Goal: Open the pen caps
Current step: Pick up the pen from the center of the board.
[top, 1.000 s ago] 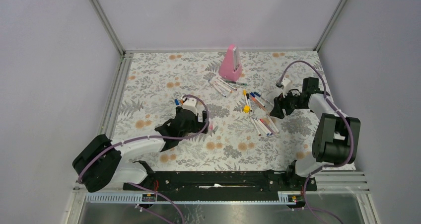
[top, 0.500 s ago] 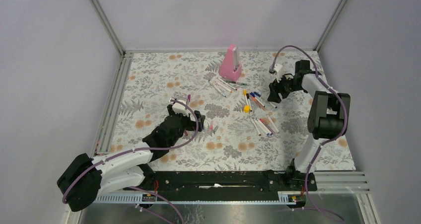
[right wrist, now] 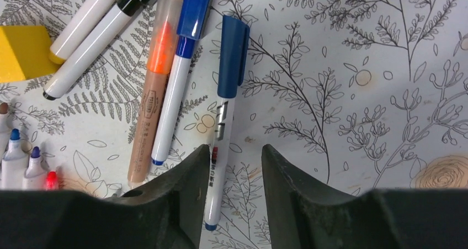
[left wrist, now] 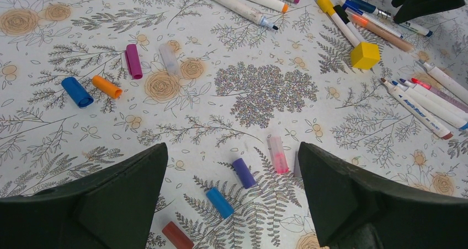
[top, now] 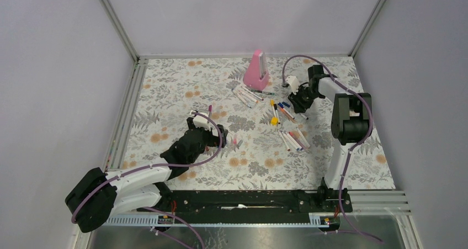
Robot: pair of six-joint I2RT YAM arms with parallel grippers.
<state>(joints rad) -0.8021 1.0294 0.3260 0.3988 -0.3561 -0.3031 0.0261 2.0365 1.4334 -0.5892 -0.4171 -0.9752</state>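
Several loose pen caps lie on the floral mat under my left gripper (left wrist: 232, 152), which is open and empty above them: pink (left wrist: 277, 154), purple (left wrist: 243, 173), blue (left wrist: 219, 202) and red (left wrist: 177, 235). More caps lie farther left: blue (left wrist: 77, 91), orange (left wrist: 106, 86), magenta (left wrist: 133, 61). My right gripper (right wrist: 236, 149) is open low over a white pen (right wrist: 221, 144) with a dark blue cap (right wrist: 232, 56); the barrel lies against the left finger's inner side. Beside it lie a blue-capped pen (right wrist: 193, 11) and an orange highlighter (right wrist: 160, 44). The top view shows the left gripper (top: 212, 128) mid-mat and the right gripper (top: 295, 101) at the back right.
A tall pink wedge (top: 257, 70) stands at the back centre, with white pens (top: 245, 94) in front of it. A yellow block (top: 274, 121) sits among the pens, and more uncapped pens (top: 292, 139) lie nearer. Metal rails and walls border the mat.
My right gripper has moved farther back and come down at the pens near the back. My left gripper rose a little, then stayed put.
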